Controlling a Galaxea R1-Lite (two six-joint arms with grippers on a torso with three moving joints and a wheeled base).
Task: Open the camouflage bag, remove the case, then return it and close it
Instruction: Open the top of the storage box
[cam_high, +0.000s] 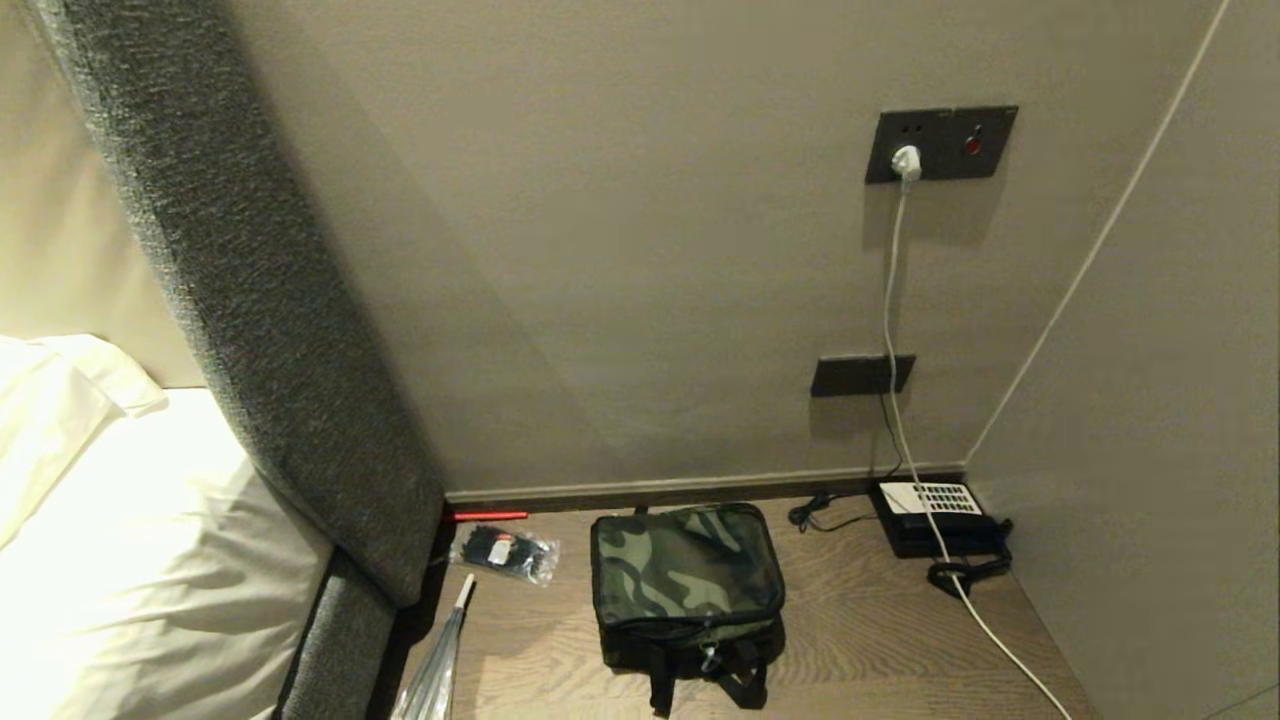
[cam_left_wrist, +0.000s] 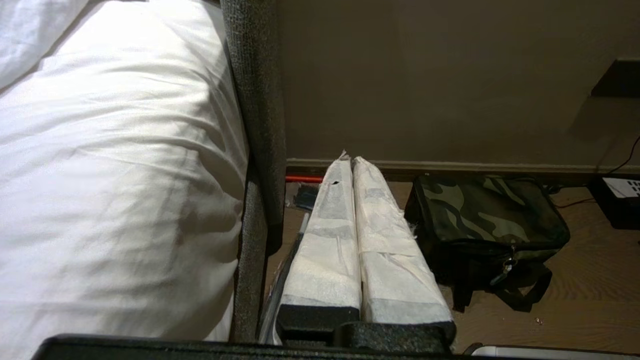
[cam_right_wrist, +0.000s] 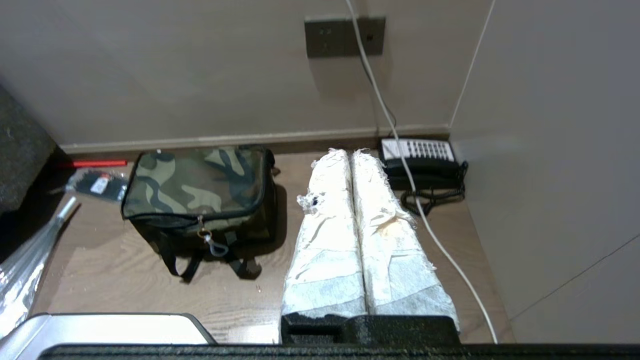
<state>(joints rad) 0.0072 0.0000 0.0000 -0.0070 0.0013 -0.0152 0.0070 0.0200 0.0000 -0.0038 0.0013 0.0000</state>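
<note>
With both my grippers pressed together and empty, I judge the soft green-and-black camouflage fabric bag light, best taken by its metal zipper pull.

The boxy fabric camouflage bag is green, tan and black with black trim and straps. The wood-grain table is brown. The black telephone has a white keypad panel. A thin stick, perhaps a pen, is red.

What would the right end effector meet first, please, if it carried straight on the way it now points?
Probably the black telephone by the wall: the shut right end effector points at the gap just beside it. It hangs above the wooden surface, so depth is unclear; it could reach the wall instead.
</note>
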